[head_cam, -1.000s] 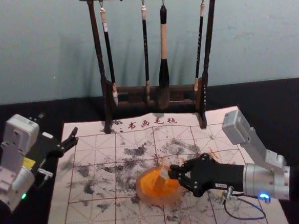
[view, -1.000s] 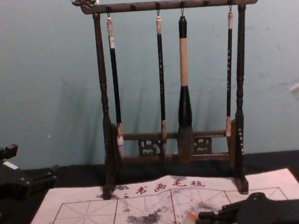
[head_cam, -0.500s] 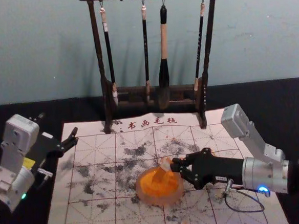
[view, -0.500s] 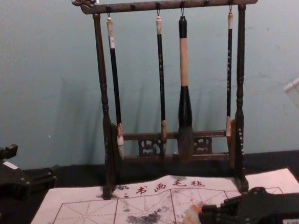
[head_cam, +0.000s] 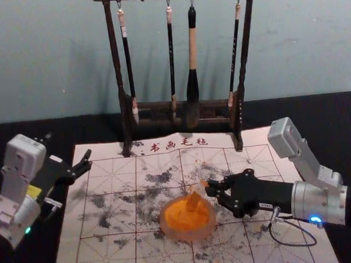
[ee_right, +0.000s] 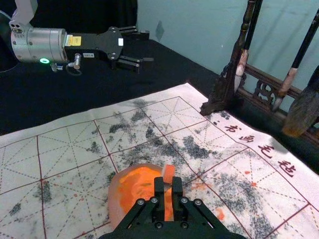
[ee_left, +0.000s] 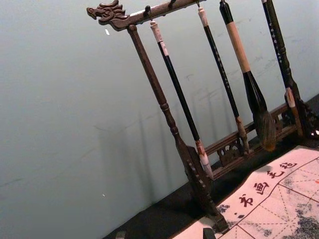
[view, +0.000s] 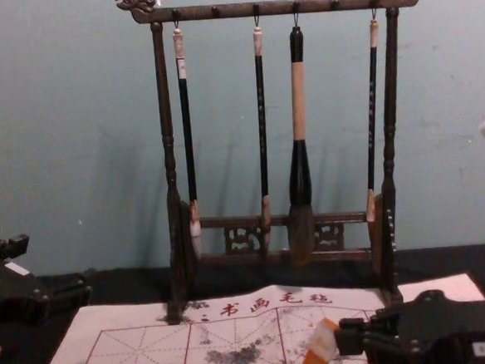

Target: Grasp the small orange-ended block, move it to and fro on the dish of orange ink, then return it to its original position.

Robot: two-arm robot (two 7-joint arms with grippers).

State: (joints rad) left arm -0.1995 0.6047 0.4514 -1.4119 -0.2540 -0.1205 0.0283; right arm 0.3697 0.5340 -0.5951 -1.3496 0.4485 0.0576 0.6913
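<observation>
1. Small orange-ended block [ee_right: 169,173]: clamped between the fingertips of my right claw [ee_right: 168,185], sticking out past them on the robot's left side.
2. Long axis: tilted, crossing my claw's reach rather than following it; pale upper end away from my body and rightward, orange end down, nearer me and leftward.
3. Orange ink dish [head_cam: 189,235]: just beside my right claw, to its left and slightly nearer my body; the orange end sits at its far right portion. Whether it touches the ink, I cannot tell. By my judgement, the next stroke should run leftward and toward me, tilt kept; too far outward and the end leaves the ink.
4. Left claw [ee_right: 144,48]: parked at the left, fingers apart, well away; the right is nearer.
</observation>
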